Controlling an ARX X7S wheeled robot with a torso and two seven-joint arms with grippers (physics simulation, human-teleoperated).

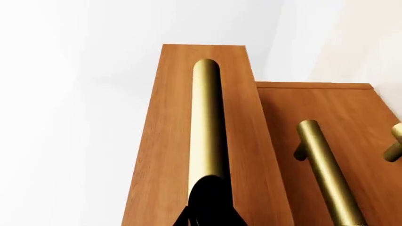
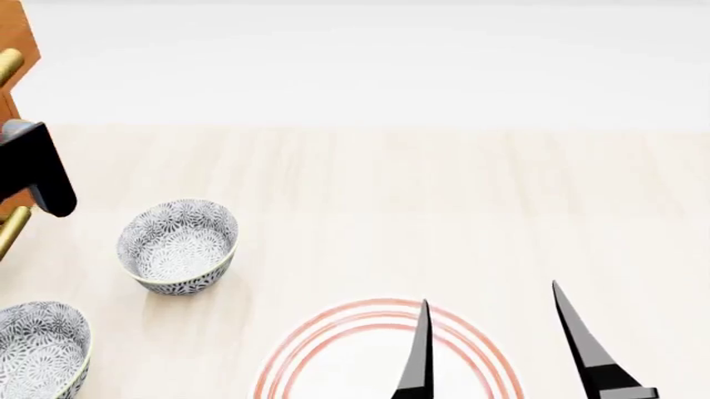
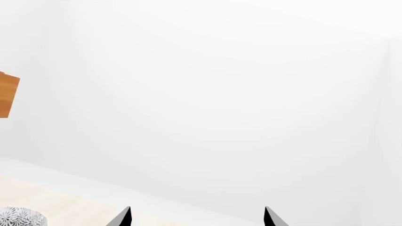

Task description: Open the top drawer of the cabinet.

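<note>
Gripping the brass handle (image 1: 206, 122) of the top drawer (image 1: 163, 141), the left jaws (image 1: 210, 207) appear pinched on the bar, though their tips are mostly out of view. The drawer front already stands proud of the cabinet (image 1: 351, 117), at the bench's (image 2: 444, 208) far left edge. Judged step: pulling; next, a straight outward draw. Right jaws (image 2: 494, 341) hang spread over a red-ringed plate (image 2: 332, 357)

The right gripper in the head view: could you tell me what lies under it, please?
Under the right gripper lies a white plate with red rings on the pale wooden table. The fingers cover part of the plate's centre and far rim.
</note>
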